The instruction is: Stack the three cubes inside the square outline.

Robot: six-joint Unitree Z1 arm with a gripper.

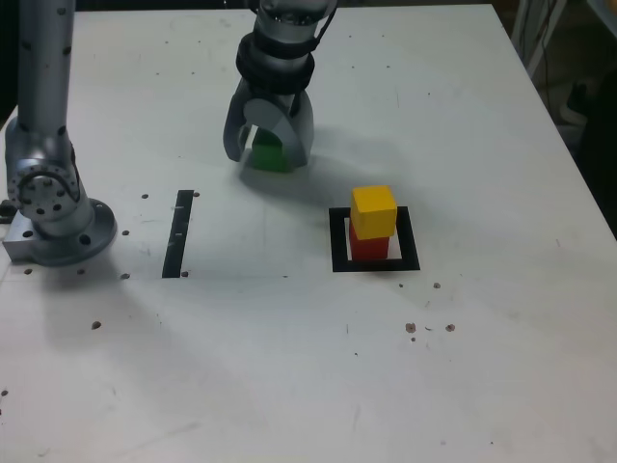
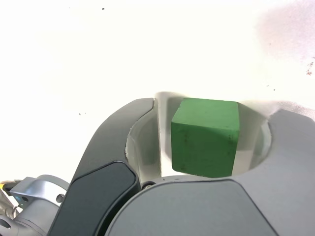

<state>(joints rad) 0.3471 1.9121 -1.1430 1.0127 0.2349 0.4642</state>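
The green cube (image 1: 268, 154) (image 2: 206, 137) rests on the white table at the back, between the two fingers of my gripper (image 1: 267, 157) (image 2: 211, 110). The jaws straddle it, and in the wrist view a thin bright gap shows on each side of the cube. The yellow cube (image 1: 374, 207) sits on top of the red cube (image 1: 369, 244), and that pair stands inside the square outline (image 1: 337, 241), to the exterior view's right of the gripper and nearer the camera.
A straight black strip (image 1: 178, 231) lies on the table at the exterior view's left. The arm's grey base (image 1: 53, 212) stands at the left edge. Small dark specks dot the white tabletop (image 1: 289, 367).
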